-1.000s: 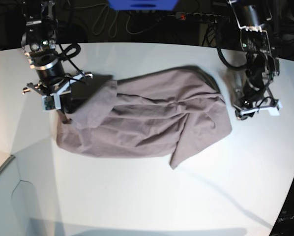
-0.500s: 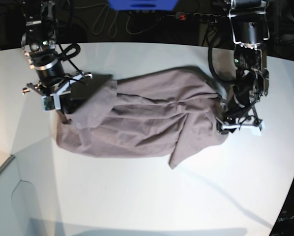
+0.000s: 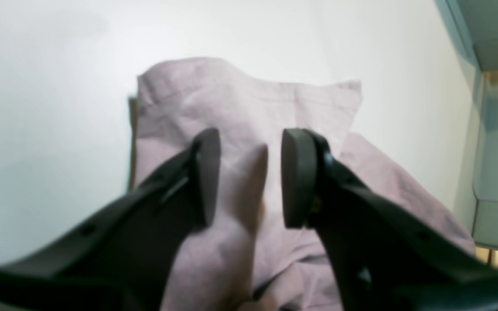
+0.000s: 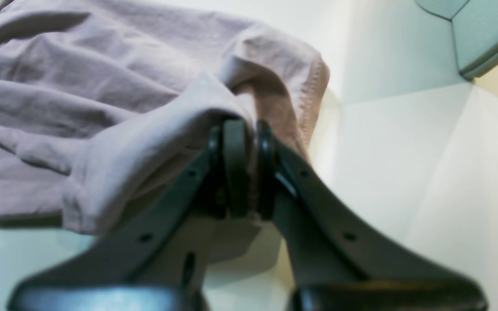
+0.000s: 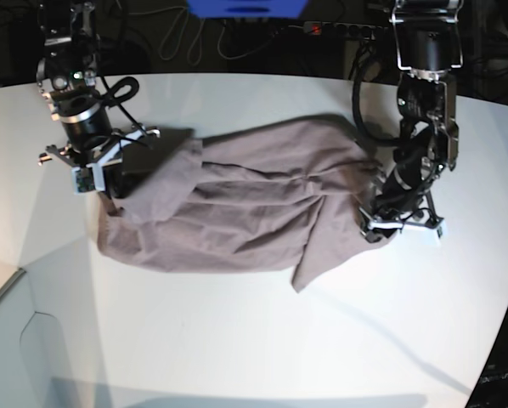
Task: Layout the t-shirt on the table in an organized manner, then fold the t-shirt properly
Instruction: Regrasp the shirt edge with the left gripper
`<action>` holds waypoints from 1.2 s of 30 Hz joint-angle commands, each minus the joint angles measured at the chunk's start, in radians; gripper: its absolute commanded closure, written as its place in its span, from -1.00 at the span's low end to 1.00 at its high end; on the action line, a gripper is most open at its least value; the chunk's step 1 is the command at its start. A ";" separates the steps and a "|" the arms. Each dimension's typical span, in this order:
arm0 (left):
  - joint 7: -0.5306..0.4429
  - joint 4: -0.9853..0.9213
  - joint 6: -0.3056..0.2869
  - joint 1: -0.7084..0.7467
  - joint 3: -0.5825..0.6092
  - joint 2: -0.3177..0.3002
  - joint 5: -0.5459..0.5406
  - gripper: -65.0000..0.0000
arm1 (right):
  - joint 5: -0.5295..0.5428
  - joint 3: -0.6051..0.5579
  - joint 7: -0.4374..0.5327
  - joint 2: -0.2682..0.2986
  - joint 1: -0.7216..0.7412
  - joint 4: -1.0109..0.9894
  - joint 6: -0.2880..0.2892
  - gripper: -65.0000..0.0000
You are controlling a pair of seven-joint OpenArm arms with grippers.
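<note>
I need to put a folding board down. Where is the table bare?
Bare: the wide table strip in front of the t-shirt, and the strip behind it. Crowded: both shirt ends, at the right gripper and left gripper.

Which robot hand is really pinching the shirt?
The right end effector: its jaws are shut on the t-shirt. The left end effector stands open around a fold.

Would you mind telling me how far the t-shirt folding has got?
Early. The t-shirt lies bunched and wrinkled on the table. The right gripper pinches one end; the left gripper straddles a fold, open. Spreading flat and all folding remain.
</note>
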 commanded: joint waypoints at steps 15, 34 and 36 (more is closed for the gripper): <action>-0.011 -0.062 -0.010 -0.067 0.069 0.036 -0.008 0.96 | 0.003 0.000 0.030 0.005 0.005 -0.019 -0.008 1.00; -0.005 0.386 -0.012 0.222 0.051 -0.010 -0.019 -0.04 | 0.003 0.004 0.030 0.005 0.006 -0.011 -0.008 1.00; -0.007 0.402 -0.018 0.280 -0.011 -0.001 -0.019 -0.34 | 0.003 0.004 0.030 0.005 0.006 -0.011 -0.008 1.00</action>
